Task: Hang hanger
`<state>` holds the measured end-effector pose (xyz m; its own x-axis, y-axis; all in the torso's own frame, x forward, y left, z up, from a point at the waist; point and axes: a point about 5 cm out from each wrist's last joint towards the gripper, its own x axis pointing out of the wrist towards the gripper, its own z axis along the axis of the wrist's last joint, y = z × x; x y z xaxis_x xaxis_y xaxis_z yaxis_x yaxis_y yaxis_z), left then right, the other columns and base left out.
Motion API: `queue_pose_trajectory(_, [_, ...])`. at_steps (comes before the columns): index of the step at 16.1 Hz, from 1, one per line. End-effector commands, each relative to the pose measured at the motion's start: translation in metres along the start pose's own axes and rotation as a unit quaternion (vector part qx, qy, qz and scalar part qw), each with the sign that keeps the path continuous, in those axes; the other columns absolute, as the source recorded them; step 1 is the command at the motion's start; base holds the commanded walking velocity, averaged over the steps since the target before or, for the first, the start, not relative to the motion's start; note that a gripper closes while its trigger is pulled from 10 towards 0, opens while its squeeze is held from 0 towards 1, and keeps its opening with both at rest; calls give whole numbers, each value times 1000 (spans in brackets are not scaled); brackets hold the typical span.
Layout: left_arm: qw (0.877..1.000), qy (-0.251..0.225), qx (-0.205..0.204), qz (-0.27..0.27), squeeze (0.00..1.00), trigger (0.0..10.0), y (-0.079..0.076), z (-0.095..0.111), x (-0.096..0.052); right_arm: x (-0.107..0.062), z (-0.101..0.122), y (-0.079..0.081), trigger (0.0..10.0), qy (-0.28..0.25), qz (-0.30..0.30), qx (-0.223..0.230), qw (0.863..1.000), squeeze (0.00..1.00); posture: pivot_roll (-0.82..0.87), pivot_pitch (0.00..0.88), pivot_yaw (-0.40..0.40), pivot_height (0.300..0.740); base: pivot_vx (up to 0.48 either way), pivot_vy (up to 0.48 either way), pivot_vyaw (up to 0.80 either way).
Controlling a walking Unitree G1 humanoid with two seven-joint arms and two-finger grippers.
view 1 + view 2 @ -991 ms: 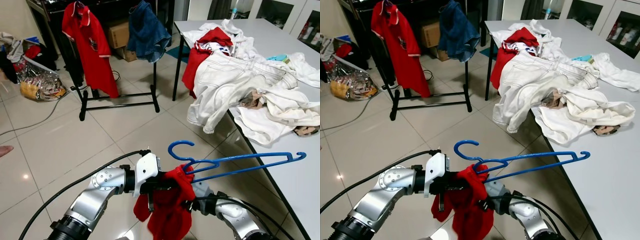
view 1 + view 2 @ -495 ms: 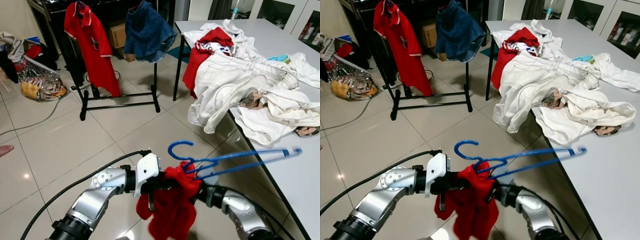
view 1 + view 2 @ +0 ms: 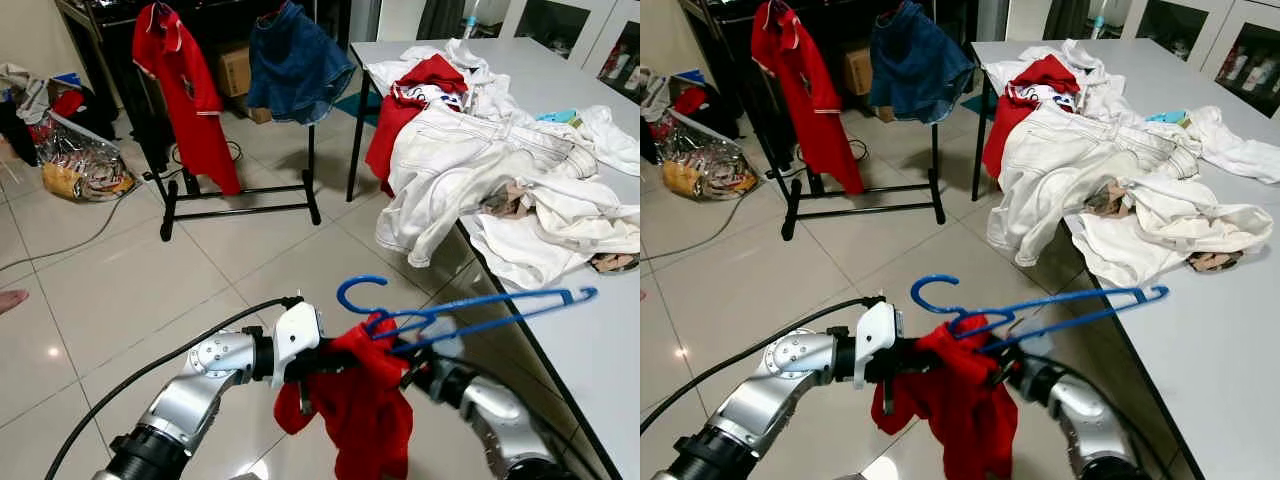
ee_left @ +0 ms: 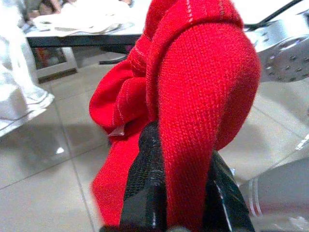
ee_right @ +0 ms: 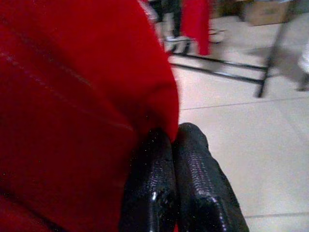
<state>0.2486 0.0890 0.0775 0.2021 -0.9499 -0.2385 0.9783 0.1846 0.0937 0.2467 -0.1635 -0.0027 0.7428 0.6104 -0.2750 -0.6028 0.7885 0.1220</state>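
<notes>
Blue hanger (image 3: 470,312): lay low in the centre of the head view, hook toward the left, long arm running to the right over the edge of the white table (image 3: 610,350), with a red knitted garment (image 3: 365,410) draped from its neck and hanging toward the tiled floor (image 3: 120,290). Left gripper (image 4: 177,191): reached in from the lower left, its two black fingers (image 4: 142,179) clamped on a fold of the red garment, which bulged over them in the left wrist view. Right gripper (image 5: 175,169): came in from the lower right beneath the hanger, fingers pressed together with the red cloth lying against them; whether fabric sat between the pads could not be told. Black clothes rack (image 3: 235,195): stood in the upper left of the frame, carrying a red polo shirt (image 3: 185,95) and a blue denim garment (image 3: 295,65). Table top, upper right: held a heap of white clothes (image 3: 480,170) with a red item (image 3: 415,95) among them. A bag of clutter (image 3: 80,165) sat at the far left on the floor.
</notes>
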Motion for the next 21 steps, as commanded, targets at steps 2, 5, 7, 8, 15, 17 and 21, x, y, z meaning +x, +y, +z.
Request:
queue_pose_trajectory(2, [999,-17,23,31,0,10000,10,10,0,-1,12,-12,0,-25,-48,-20,998,0,-127,0,28,740,0,0,0])
queue_pose_trajectory(5, [997,-43,18,54,0,10000,13,17,-3,-6,18,-17,0,-55,-87,-24,994,0,-133,0,33,740,0,0,0])
queue_pose_trajectory(7, [996,-50,17,65,0,10000,14,18,-7,-11,19,-19,0,-68,-110,-28,991,0,-148,0,48,740,0,0,0])
queue_pose_trajectory(8, [995,-51,22,77,0,10000,16,19,-8,-13,21,-23,0,-73,-133,-35,988,0,-152,0,51,740,0,0,0])
queue_pose_trajectory(15, [989,-90,-19,114,0,10000,22,29,-15,-32,62,-53,0,-171,-319,-97,927,0,-135,0,56,740,0,0,0])
queue_pose_trajectory(17, [987,-107,-45,108,0,10000,16,31,-15,-30,70,-49,0,-195,-336,-99,916,0,-128,0,52,740,0,0,0])
queue_pose_trajectory(21, [988,-108,-58,94,0,10000,9,31,-13,-16,52,-31,4588,-134,-225,-80,962,0,-146,0,59,740,0,0,0])
